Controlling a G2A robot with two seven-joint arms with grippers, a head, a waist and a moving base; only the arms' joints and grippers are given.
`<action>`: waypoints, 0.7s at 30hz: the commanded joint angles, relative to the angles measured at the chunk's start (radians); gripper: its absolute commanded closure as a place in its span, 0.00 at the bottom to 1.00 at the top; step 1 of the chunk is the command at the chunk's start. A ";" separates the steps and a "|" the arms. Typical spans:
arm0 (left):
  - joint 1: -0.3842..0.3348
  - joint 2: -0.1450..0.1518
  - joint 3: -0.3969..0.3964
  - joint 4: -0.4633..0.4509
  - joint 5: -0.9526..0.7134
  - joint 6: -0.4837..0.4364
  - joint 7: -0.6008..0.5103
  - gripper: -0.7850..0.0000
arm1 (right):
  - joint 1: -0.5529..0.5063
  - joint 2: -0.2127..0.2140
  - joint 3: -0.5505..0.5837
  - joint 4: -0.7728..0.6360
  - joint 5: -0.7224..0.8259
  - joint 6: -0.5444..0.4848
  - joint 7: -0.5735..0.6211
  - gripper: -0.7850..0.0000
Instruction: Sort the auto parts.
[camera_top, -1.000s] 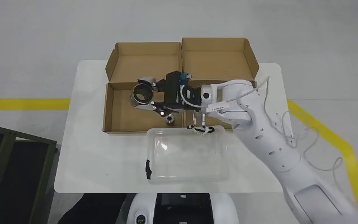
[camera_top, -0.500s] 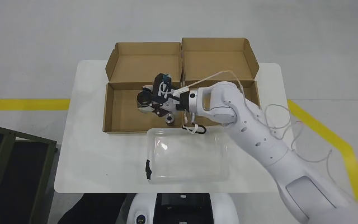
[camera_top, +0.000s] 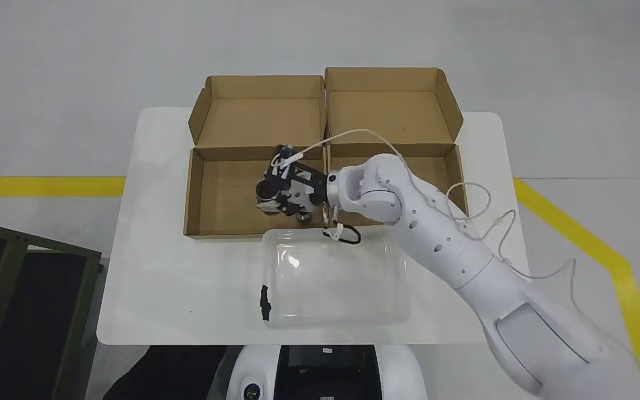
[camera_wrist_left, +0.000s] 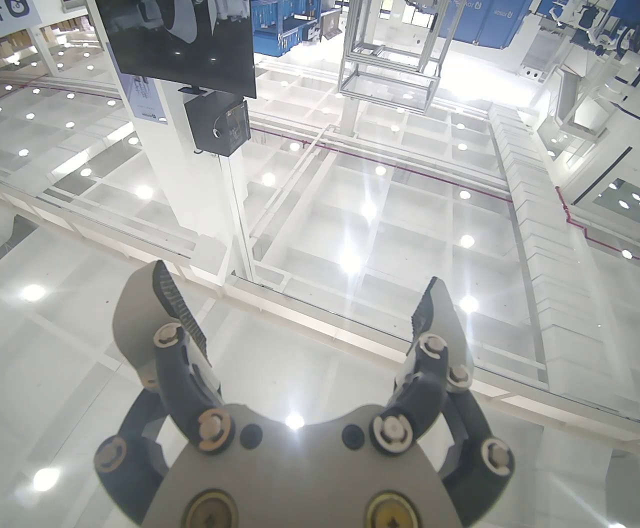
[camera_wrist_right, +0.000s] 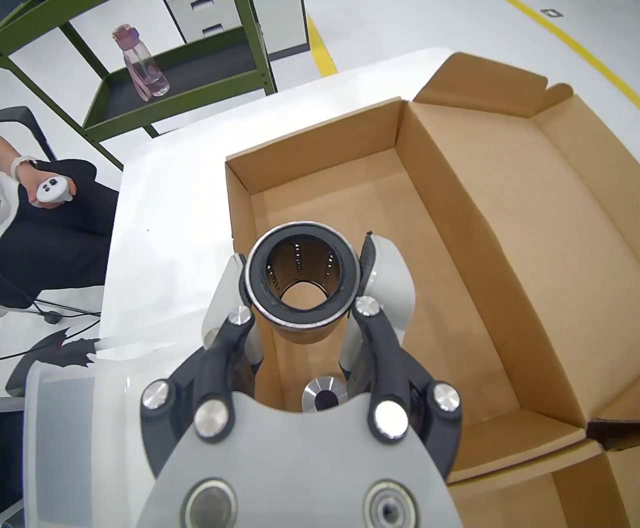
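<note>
My right gripper (camera_wrist_right: 302, 272) is shut on a metal cylindrical bearing (camera_wrist_right: 305, 327) with a black inner sleeve, clamped from both sides. It hangs over the middle of the left cardboard box (camera_wrist_right: 450, 300). Below it, on the box floor, lies a small metal bushing (camera_wrist_right: 324, 395). From above, the right gripper (camera_top: 272, 190) and the bearing (camera_top: 266, 192) sit over the left box (camera_top: 215, 205), about midway between its front and back walls. My left gripper (camera_wrist_left: 300, 310) is open, holds nothing and points up at the ceiling.
A second cardboard box (camera_top: 390, 110) adjoins on the right, lids folded back. A clear plastic bin (camera_top: 335, 233) stands on the white table (camera_top: 150, 260) just in front of the boxes. A green shelf (camera_wrist_right: 150, 95) stands beyond the table.
My right arm has come down over the left box and the wrist has turned. The held bearing has shifted from the box's back towards its front wall.
</note>
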 joint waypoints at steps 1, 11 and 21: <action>0.000 0.000 0.000 0.000 0.000 0.000 0.000 0.00 | 0.015 -0.009 -0.015 0.017 -0.019 0.014 0.023 1.00; 0.000 0.000 0.000 0.000 0.000 0.000 0.000 0.00 | 0.038 -0.045 -0.048 0.095 -0.031 0.037 0.045 1.00; 0.000 0.000 0.000 0.000 0.000 0.000 0.000 0.00 | 0.047 -0.075 -0.066 0.168 -0.028 0.030 0.053 0.84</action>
